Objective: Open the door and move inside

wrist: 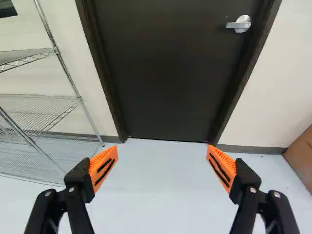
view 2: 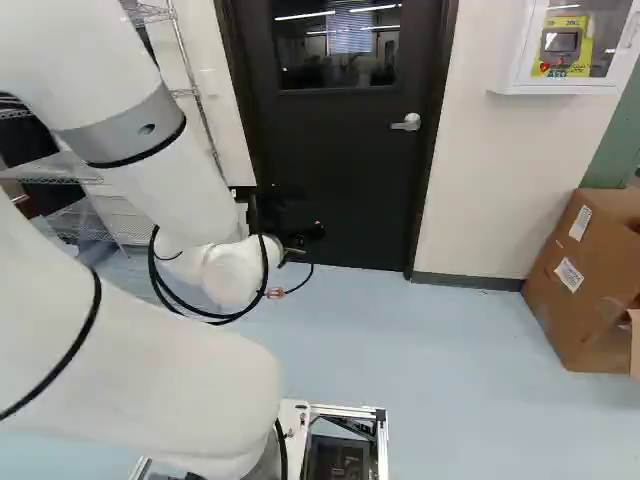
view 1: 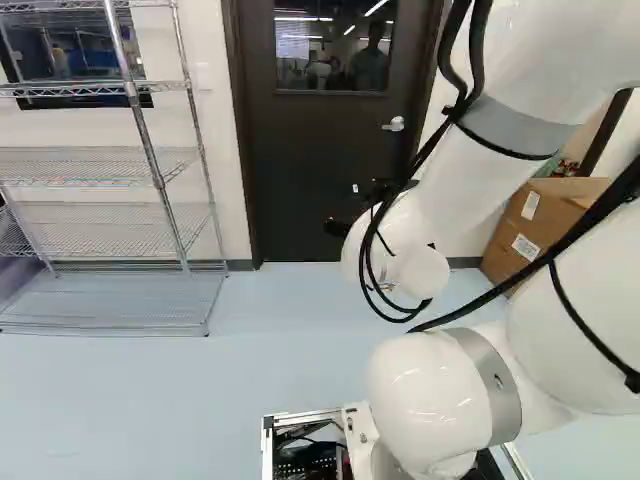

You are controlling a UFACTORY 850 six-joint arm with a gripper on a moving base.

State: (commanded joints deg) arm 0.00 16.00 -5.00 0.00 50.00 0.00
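The lever handle (wrist: 238, 24) sits near the edge of the dark door (wrist: 161, 73) farther from the wire shelving (view 1: 95, 165), so the hinges are presumably on the shelving side; the door stands closed in its frame ahead of the claw (wrist: 163, 147), which means the latch needs working before any driving in; the claw is spread wide with nothing between its orange pads, likely ready to take the lever (though it points below it and off to one side, so the arm (view 2: 120, 350) should lift and shift it first); beyond the handle side, a cardboard box (view 2: 585, 270) rests by the wall, perhaps to leave the doorway usable
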